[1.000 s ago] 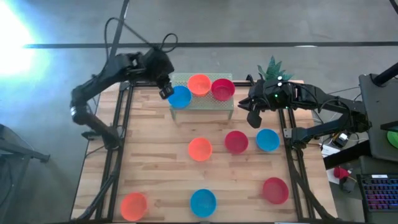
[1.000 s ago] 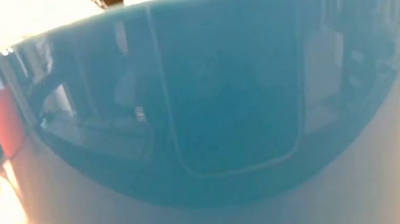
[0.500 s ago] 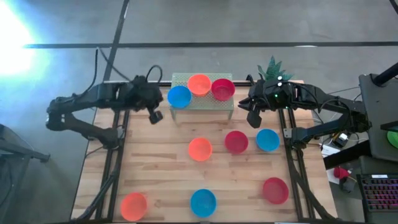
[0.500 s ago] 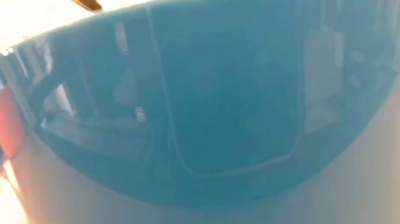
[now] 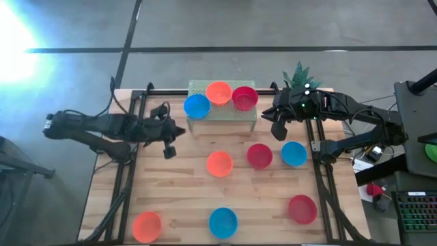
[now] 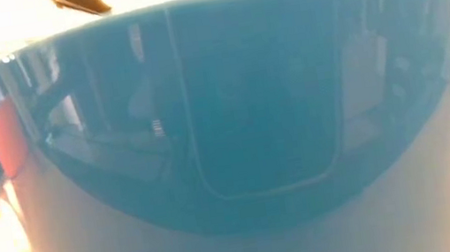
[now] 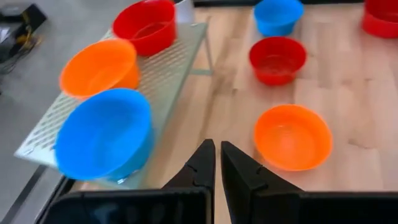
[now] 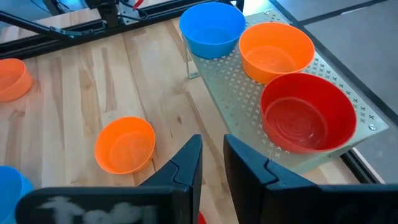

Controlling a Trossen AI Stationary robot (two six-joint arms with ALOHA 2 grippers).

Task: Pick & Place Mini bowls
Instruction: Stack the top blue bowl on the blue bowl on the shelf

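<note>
Three mini bowls stand on a pale perforated rack (image 5: 239, 113) at the table's far middle: blue (image 5: 196, 106), orange (image 5: 218, 93) and red (image 5: 244, 98). On the wood stand an orange bowl (image 5: 219, 163), a red one (image 5: 259, 155) and a blue one (image 5: 293, 153). Near the front edge are red (image 5: 302, 208), blue (image 5: 222, 222) and orange (image 5: 147, 225). My left gripper (image 5: 168, 147) hangs over the table left of the rack, shut and holding nothing (image 7: 217, 165). My right gripper (image 5: 278, 130) waits by the rack's right end, fingers slightly apart (image 8: 213, 162).
A green plant (image 5: 298, 74) stands at the far right corner behind my right arm. The front blue bowl (image 6: 231, 107) fills the low view. Black frame rails run along the table's left (image 5: 126, 171) and right (image 5: 321, 178) sides. Bare wood lies between the middle and front rows.
My left gripper has drawn away from the blue bowl on the rack, moving toward the table's near edge and dropping lower as the arm stretches out. The blue bowl stays on the rack's left end. My right arm has kept still.
</note>
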